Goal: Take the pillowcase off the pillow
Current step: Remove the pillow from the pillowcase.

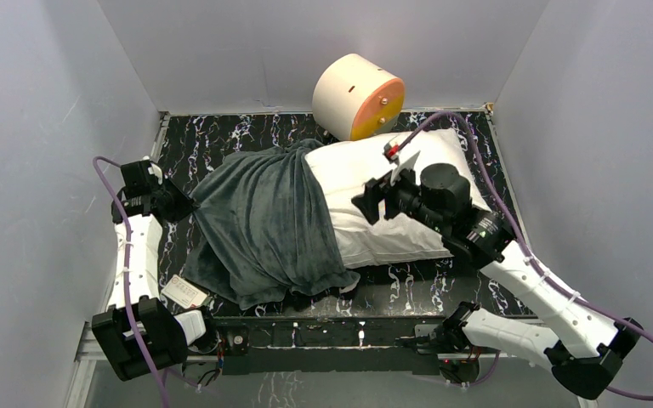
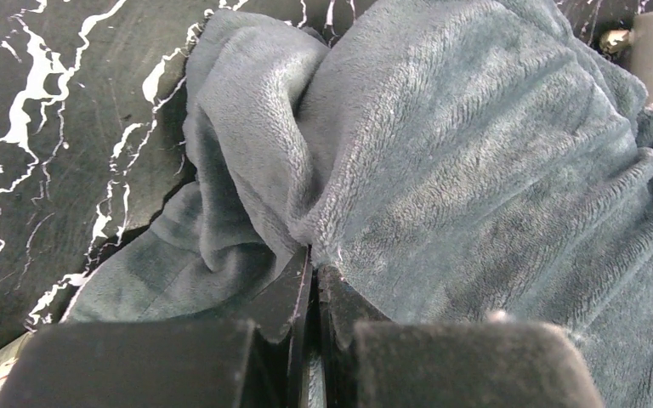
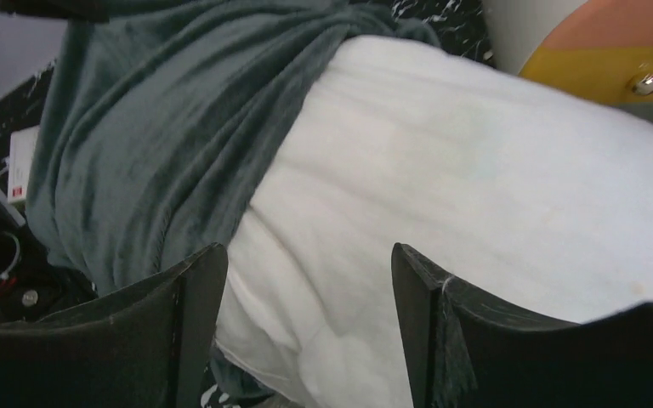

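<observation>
Black marbled stone with white veins makes up the counter (image 1: 408, 280), boxed in by plain grey walls (image 1: 221, 51). Closest to me, by the counter's near left corner, a small white card (image 1: 184, 293) lies flat, just beside the hem of the pillowcase (image 1: 264, 221). The pillowcase shows its dark grey plush face upward and lies rumpled over the left half of the counter, from close to the near edge up toward the far one. My left claw (image 2: 313, 272) sits at the pillowcase's left side, clenched tight on a raised fold of the grey fabric, which bunches up right at my fingertips. The pillowcase's right part is draped over the left end of the pillow (image 1: 383, 242). How deep the pillow reaches inside I cannot tell. The pillow is plump and white, resting on the right half of the counter, with its right end bare and reaching toward the far right corner. My right claw (image 3: 306, 251) hangs over that bare white part near the fabric's edge, released, its two fingers spread wide with nothing between them. Beyond the pillow, at the counter's far edge, a cream cylinder (image 1: 357, 98) with an orange end face lies on its side.
</observation>
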Motion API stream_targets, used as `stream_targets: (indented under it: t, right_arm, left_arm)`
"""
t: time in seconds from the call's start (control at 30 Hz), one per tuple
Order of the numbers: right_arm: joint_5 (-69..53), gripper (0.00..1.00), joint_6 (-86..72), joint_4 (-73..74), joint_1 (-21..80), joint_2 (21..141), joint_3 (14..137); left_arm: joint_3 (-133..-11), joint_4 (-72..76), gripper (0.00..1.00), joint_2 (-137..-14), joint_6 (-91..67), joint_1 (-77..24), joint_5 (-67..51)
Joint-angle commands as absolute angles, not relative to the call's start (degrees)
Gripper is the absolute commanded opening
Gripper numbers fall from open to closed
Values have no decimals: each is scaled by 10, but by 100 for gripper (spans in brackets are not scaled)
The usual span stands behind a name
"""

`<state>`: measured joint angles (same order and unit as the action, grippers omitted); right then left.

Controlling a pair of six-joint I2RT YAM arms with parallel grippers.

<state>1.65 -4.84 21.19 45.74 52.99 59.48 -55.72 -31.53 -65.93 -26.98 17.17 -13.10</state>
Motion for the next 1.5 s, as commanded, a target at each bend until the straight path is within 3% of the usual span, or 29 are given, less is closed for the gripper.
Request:
stream_targets:
  t: [0.0, 0.1, 0.17, 0.33, 0.43, 0.5, 0.77, 0.97, 1.0, 1.1, 1.17, 1.37, 1.47]
  right_arm:
    - [134, 80, -85, 179, 454, 601, 689]
    - [256, 91, -114, 221, 442, 693, 764]
    - [253, 98, -124, 230, 417, 758, 805]
    - [301, 99, -144, 233, 380, 882, 847]
    - [384, 99, -242, 242, 337, 916, 777]
    - [356, 99, -283, 263, 284, 930, 734]
    - [322, 98, -353, 261, 170, 846, 551]
    - [238, 95, -320, 232, 170, 774, 509]
    - [224, 95, -314, 232, 170, 766, 506]
    - [202, 95, -302, 226, 170, 736, 484]
    - [185, 95, -294, 216, 170, 712, 464]
    - [108, 94, -275, 180, 170, 655, 408]
    - [73, 94, -264, 170, 170, 641, 399]
  left_arm:
    - [-548, -301, 0, -655, -260, 177, -171]
    - [-546, -300, 0, -655, -259, 177, -173]
    - [-543, -299, 0, -655, -259, 177, -174]
    - [-543, -299, 0, -648, -263, 177, -165]
    - [-524, -278, 0, -612, -276, 177, -127]
    - [-516, -273, 0, -594, -281, 177, -93]
    - [-565, -306, 0, -553, -292, 178, 137]
    - [-546, -290, 0, -572, -277, 178, 53]
    - [-543, -284, 7, -576, -267, 178, 20]
    - [-552, -274, 41, -590, -247, 178, -57]
    - [-568, -257, 77, -602, -236, 178, -114]
    - [-651, -181, 98, -704, -239, 177, -321]
    - [-674, -109, 98, -789, -276, 175, -431]
